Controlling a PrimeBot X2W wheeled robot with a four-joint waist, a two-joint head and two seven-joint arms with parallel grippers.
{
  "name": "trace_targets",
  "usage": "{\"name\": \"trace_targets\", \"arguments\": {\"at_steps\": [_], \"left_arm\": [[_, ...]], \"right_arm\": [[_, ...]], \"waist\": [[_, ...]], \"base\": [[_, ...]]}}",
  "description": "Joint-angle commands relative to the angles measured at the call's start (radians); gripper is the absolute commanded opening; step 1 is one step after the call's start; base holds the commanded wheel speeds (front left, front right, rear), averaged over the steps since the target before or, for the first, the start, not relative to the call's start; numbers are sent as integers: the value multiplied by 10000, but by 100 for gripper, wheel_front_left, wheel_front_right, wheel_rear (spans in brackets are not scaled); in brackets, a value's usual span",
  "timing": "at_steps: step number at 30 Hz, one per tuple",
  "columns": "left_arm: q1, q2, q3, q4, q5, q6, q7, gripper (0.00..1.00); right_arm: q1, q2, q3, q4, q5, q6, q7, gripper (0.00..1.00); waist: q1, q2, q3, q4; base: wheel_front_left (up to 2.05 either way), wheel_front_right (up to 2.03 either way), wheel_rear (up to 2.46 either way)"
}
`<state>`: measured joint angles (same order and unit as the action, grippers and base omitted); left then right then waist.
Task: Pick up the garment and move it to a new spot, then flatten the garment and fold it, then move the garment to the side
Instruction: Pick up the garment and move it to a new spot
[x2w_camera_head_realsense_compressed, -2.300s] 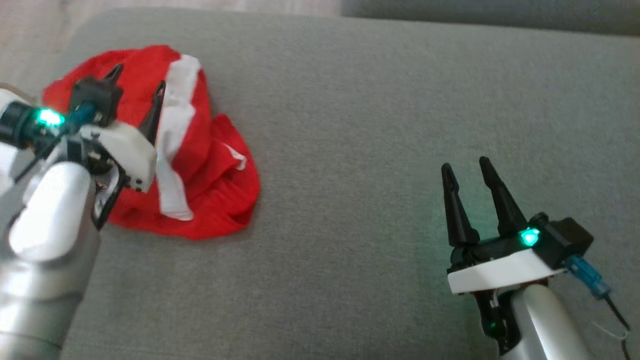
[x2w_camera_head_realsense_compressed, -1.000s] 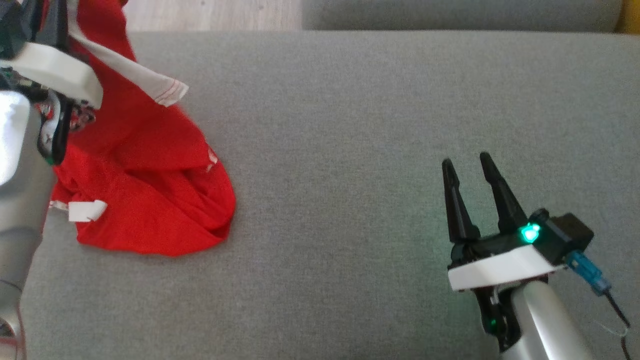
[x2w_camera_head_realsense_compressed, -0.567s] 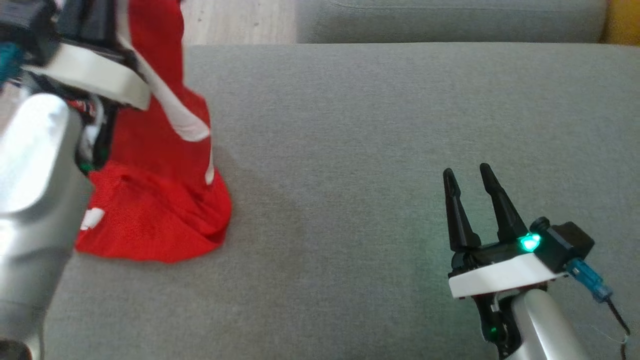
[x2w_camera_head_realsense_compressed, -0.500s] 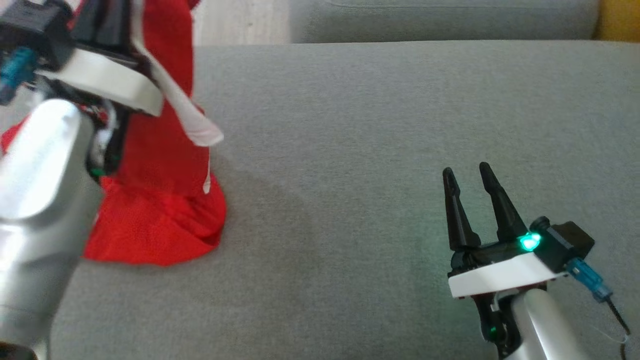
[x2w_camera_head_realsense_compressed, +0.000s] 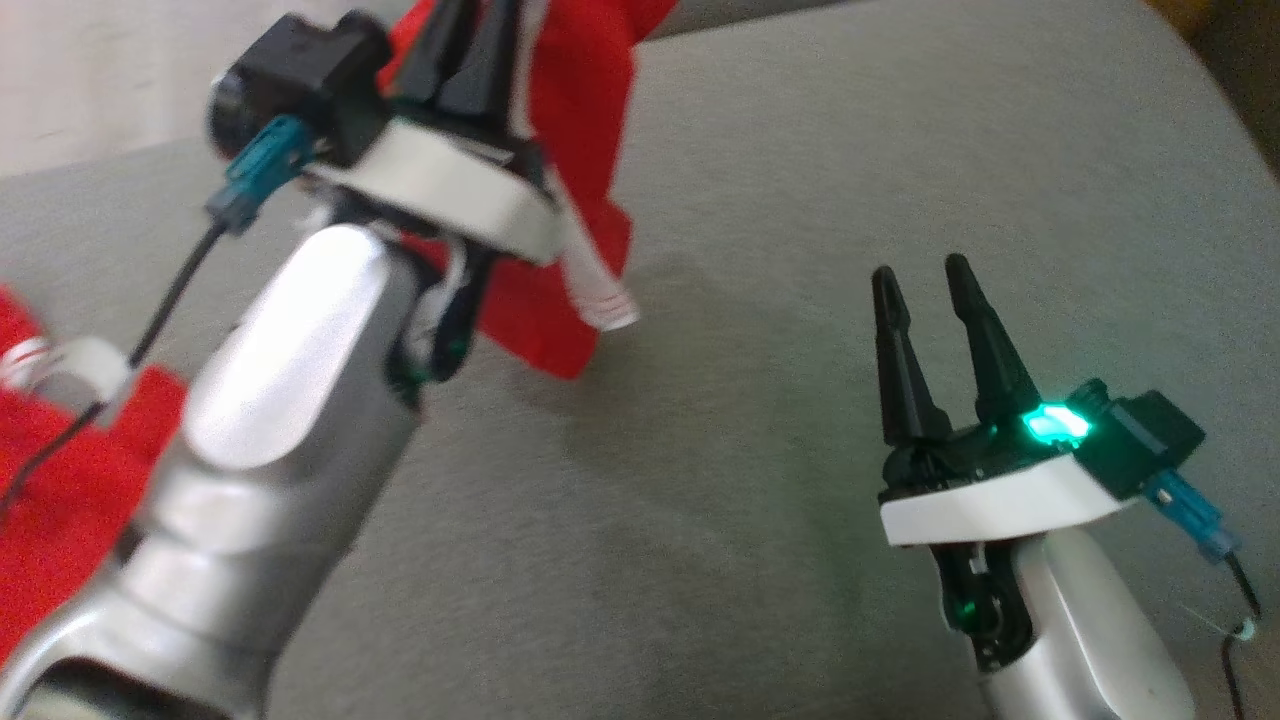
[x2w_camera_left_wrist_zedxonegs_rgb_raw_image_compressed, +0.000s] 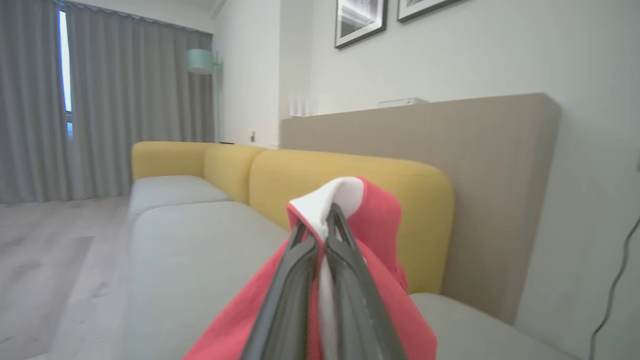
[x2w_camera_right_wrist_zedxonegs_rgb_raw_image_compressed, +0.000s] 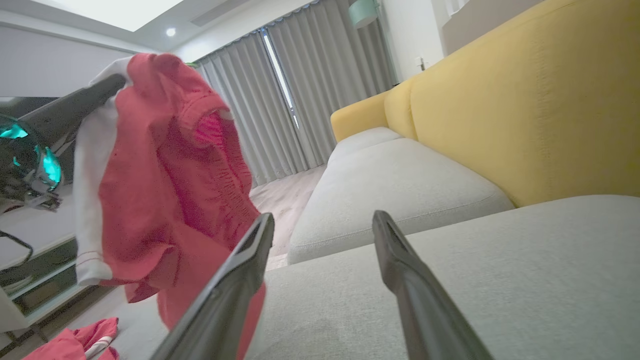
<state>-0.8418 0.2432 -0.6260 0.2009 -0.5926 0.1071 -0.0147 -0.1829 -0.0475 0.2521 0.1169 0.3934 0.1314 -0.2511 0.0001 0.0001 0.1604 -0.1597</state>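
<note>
Red garment (x2w_camera_head_realsense_compressed: 585, 120) held aloft, pinched in left hand (x2w_camera_left_wrist_zedxonegs_rgb_raw_image_compressed: 320, 225); right hand (x2w_camera_head_realsense_compressed: 920, 272) wide, empty. Placing, flattening, folding, side-move pending.

- No lettering, brand, number or sign is legible in any of the three views.
- Red garment (x2w_camera_right_wrist_zedxonegs_rgb_raw_image_compressed: 165, 165): its white trim is blurred, and no label print can be made out on it.
- Framed pictures (x2w_camera_left_wrist_zedxonegs_rgb_raw_image_compressed: 361, 20) on the wall: too blurred and cropped to tell whether they carry any writing.
</note>
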Motion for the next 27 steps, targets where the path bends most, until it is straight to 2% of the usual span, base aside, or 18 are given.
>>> {"name": "trace_targets", "arguments": {"at_steps": [1,5,8,11,16,17,18,19,23,27], "left_arm": [[-869,-115,325,-313,-100,115,-134,0],[-1316,-873,477,73,-203,350,-643,0],[-1381,-1193,757,485,-349,507,-1220,0],[-1076,-1316,1039,989,-720,414,-1669,0],[11,-1156,1214,2082,-1166,9,-2021,0],[272,-1085,1155,2357,-1193,-71,-2024,21],[508,-987,1118,2628,-1164,-79,-2052,74],[727,-887,1065,2908,-1078,-29,-2086,100],[1359,-520,1097,3627,-674,165,-2346,100],[1844,-385,1435,3522,-334,179,-2457,100]], "right_arm": [[-443,-27,344,-429,147,-7,-107,100],[-595,-27,420,-703,454,-7,-107,100],[-565,-27,333,-859,542,-7,-107,100],[-498,-27,190,-942,512,-7,-107,100],[-442,-27,-113,-979,358,-7,-107,100],[-439,-27,-160,-969,308,-7,-107,100],[-439,-27,-193,-954,256,-7,-107,100],[-427,-27,-253,-943,192,-7,-107,100],[-405,-27,-377,-834,-59,-7,-107,100],[-288,-27,-526,-688,-393,-7,-107,100]], "waist": [[-1,-1,406,-1313],[-1,-1,610,-2125],[-1,-1,664,-2292],[-1,-1,668,-2190],[-1,-1,683,-1611],[-1,-1,692,-1454],[-1,-1,694,-1306],[-1,-1,693,-1117],[-1,-1,636,-486],[-1,-1,428,183]], "base": [[0,0,0],[0,0,0],[0,0,0],[0,0,0],[0,0,0],[0,0,0],[0,0,0],[0,0,0],[0,0,0],[0,0,0]]}}
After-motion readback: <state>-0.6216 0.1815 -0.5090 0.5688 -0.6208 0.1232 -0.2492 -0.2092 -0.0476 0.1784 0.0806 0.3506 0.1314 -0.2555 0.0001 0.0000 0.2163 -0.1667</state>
